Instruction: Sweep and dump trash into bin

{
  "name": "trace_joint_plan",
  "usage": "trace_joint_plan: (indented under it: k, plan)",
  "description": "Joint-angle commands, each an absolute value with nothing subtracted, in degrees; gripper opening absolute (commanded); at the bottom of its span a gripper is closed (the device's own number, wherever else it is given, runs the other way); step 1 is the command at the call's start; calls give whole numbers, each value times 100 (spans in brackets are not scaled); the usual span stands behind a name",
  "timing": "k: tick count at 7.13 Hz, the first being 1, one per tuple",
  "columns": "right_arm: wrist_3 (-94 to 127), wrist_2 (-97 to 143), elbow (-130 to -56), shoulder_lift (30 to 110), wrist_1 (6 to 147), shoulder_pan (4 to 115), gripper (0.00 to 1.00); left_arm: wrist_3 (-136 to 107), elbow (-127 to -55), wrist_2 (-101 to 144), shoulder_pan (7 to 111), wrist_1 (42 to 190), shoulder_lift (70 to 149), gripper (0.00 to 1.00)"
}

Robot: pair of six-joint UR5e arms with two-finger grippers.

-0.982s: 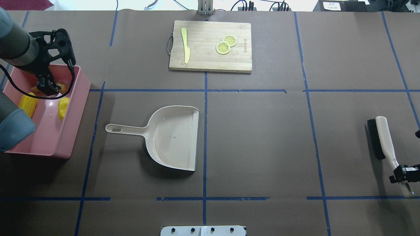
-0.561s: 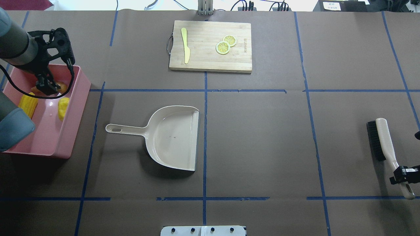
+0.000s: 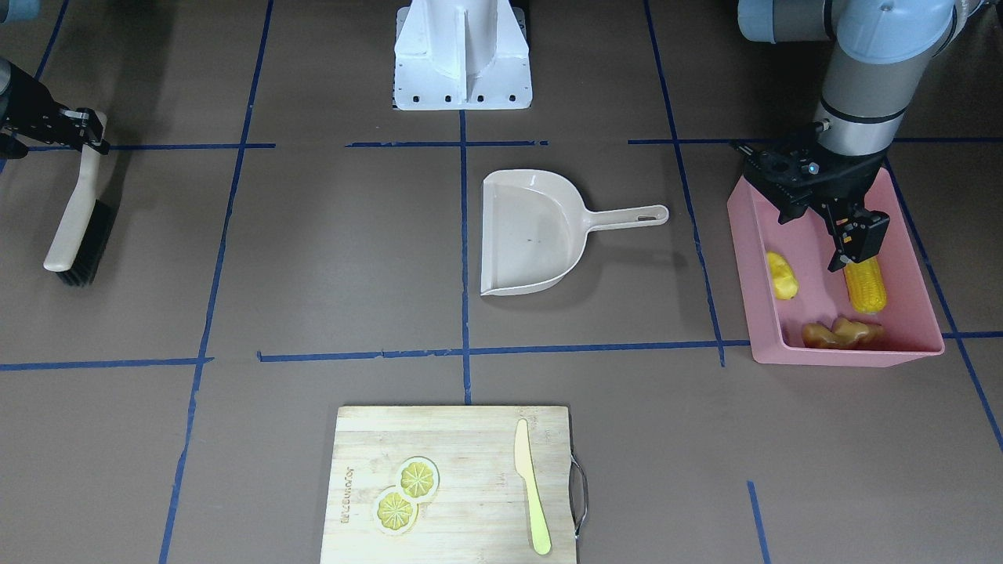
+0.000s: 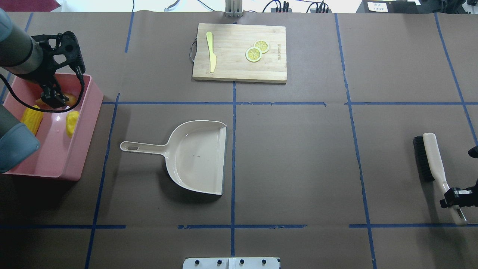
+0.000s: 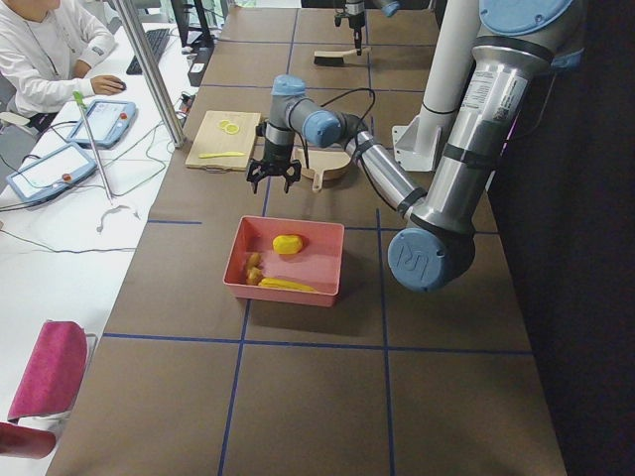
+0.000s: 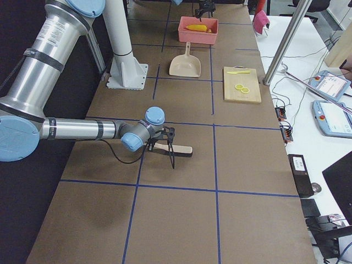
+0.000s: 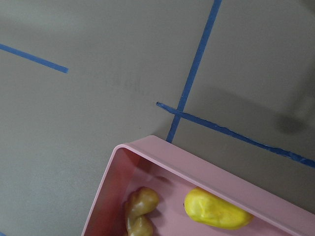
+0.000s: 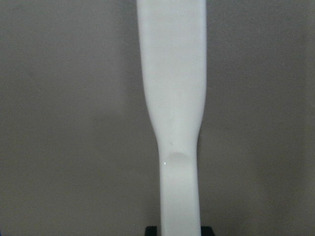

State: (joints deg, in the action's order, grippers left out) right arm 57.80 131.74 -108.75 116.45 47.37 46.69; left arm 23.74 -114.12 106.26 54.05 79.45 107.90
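Observation:
The pink bin sits at the table's left edge. Inside it lie the trash pieces: a corn cob, a yellow lumpy piece and a tan ginger root. My left gripper hangs over the bin with its fingers spread, open and empty. The left wrist view shows the bin's corner, the ginger root and the lumpy piece. At the far right, my right gripper is partly open around the handle of the brush, low over the table.
A beige dustpan lies empty near the table's middle, handle toward the bin. A wooden cutting board at the back holds a pale knife and two lemon slices. A seated person works at a side desk.
The right gripper and brush have shifted slightly left. The left gripper has not moved.

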Motion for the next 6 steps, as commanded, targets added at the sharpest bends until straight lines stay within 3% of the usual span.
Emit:
trace_joint_plan:
  k: [1, 4, 6]
  plan:
    - [5766, 13166, -10907, 11654, 4737, 4702, 100, 2373, -11399, 10626, 5405, 7945, 10775, 100]
    - [5731, 13280, -11092, 11751, 4729, 5700, 100, 2356, -11286, 10896, 6262, 7928, 10286, 100]
    - [4534, 14040, -10630, 11707, 4834, 6988, 100, 2355, -10368, 11974, 7377, 7928, 10152, 100]
